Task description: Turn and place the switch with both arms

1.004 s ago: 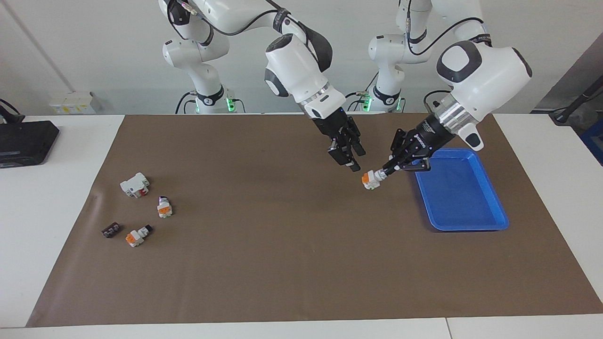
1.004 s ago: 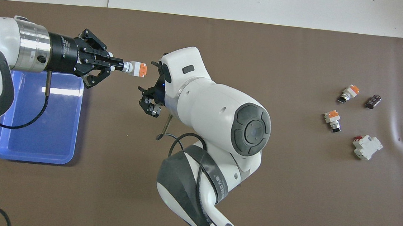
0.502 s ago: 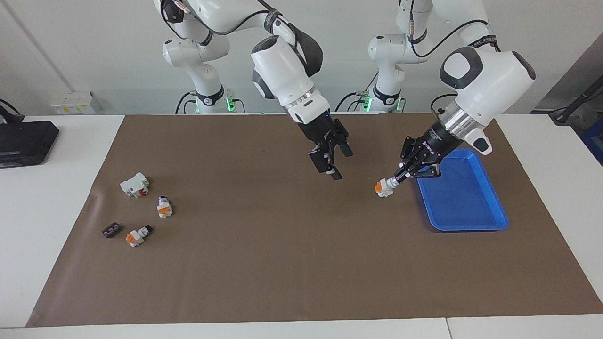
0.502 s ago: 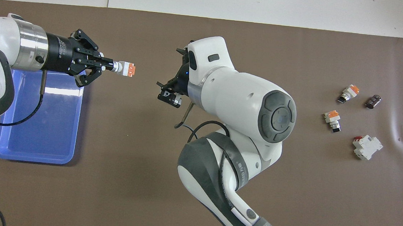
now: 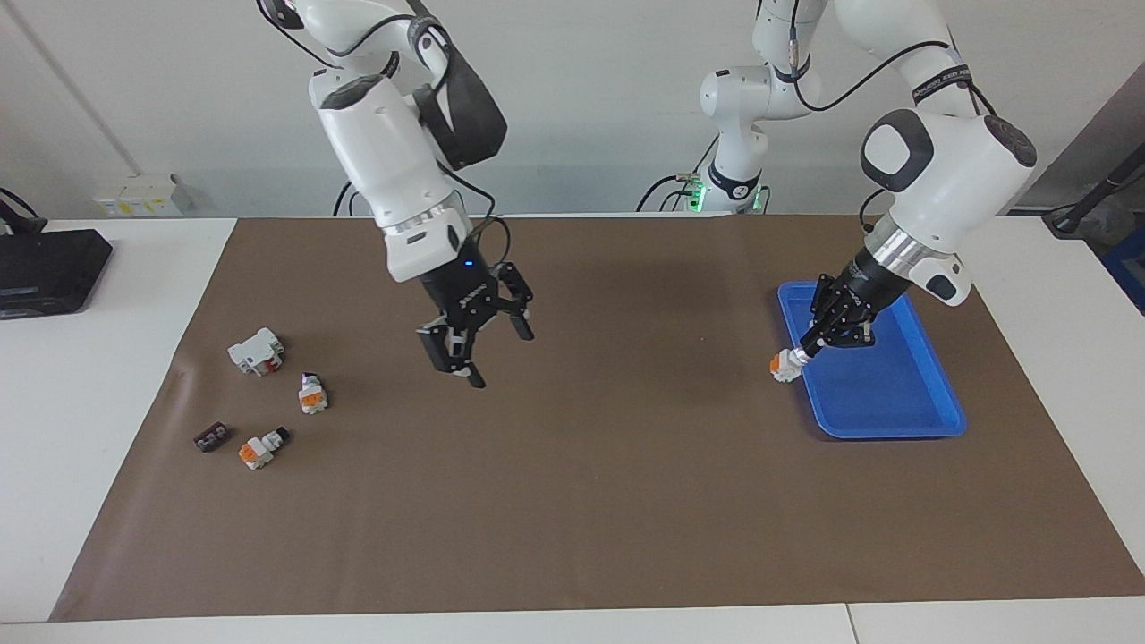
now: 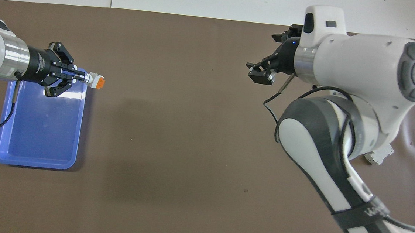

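My left gripper is shut on the knob end of the switch, a small white block with an orange face. It holds the switch in the air over the blue tray's rim, on the side toward the right arm's end. The overhead view shows the left gripper, the switch and the tray. My right gripper is open and empty, raised over the mat between the middle and the loose parts. It also shows in the overhead view.
Two more switches, a larger white block with a red mark and a small dark-brown piece lie on the brown mat toward the right arm's end. The right arm hides most of them in the overhead view. A black device sits off the mat.
The left gripper has carried the switch from near the mat's middle to the tray's rim. The right gripper has drawn away from it toward the right arm's end.
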You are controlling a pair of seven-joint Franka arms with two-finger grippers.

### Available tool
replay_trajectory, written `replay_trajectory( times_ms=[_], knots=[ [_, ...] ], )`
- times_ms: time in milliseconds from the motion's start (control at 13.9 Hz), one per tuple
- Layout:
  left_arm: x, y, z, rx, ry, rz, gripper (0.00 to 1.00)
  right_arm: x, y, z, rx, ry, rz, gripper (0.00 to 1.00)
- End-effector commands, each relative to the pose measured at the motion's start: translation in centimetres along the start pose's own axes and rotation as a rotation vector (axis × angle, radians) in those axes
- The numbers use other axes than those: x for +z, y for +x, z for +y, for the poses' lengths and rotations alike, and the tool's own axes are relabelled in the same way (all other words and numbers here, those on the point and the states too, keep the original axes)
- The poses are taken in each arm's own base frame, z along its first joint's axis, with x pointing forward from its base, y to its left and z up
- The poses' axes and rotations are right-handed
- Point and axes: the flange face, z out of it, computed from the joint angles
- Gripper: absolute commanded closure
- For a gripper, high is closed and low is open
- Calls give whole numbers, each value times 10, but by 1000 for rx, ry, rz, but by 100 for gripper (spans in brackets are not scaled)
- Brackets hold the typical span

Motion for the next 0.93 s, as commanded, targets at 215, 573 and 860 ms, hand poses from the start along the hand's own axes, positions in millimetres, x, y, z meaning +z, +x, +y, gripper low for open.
replay_trajectory(
  times_ms=[215,573,860],
  knots=[
    [11,100,-56,407,70,205,100,-60,-71,68,291,-167,-192,0],
    [7,159,-79,688,132,279,100,-112,-133,101,613,-225,-363,0],
    [7,202,-104,838,152,294,100,-170,-168,120,841,-213,-452,0]
  ],
)
